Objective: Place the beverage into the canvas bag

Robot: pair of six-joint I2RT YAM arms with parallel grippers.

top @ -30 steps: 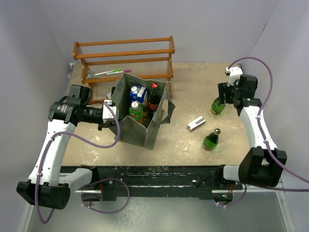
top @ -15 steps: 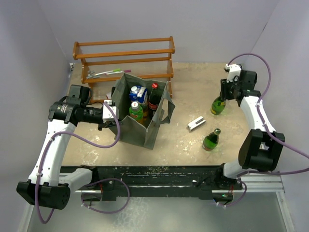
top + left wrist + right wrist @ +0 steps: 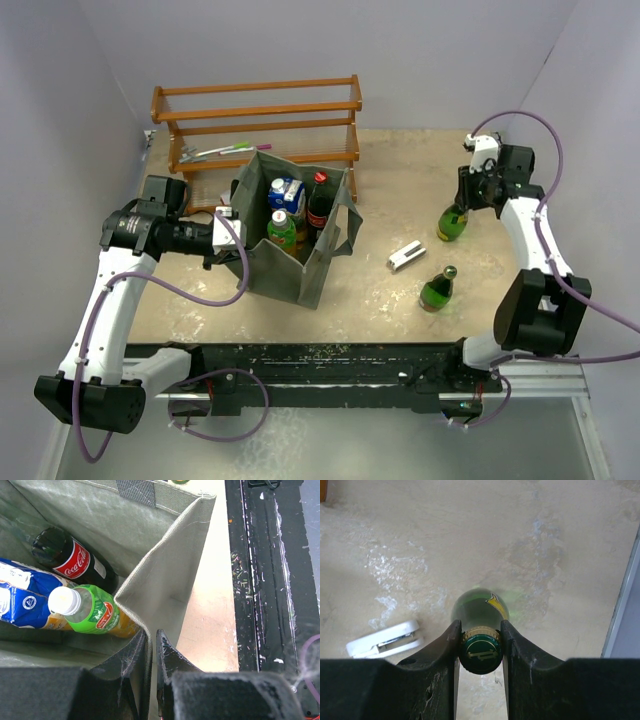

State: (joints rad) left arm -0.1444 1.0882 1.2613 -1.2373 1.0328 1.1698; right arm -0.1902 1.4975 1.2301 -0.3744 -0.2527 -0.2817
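Shows the canvas bag (image 3: 300,270) standing open on the table (image 3: 400,180), left of centre, just in front of a wooden rack (image 3: 256,125). Holds three items: a cola bottle (image 3: 75,560), a green-labelled bottle (image 3: 90,612) with a white cap, and a blue-and-white carton (image 3: 25,602). Shows the left gripper (image 3: 152,650) clenched on the bag's wall at the rim. Shows the right gripper (image 3: 480,635) clamped on the capped neck of a green glass bottle (image 3: 480,607), upright at the table's right side, well apart from the bag. Includes a second green bottle (image 3: 437,288) and a small white object (image 3: 405,256) nearby.

wooden rack (image 3: 256,108), pens (image 3: 226,151), white stapler (image 3: 406,256)
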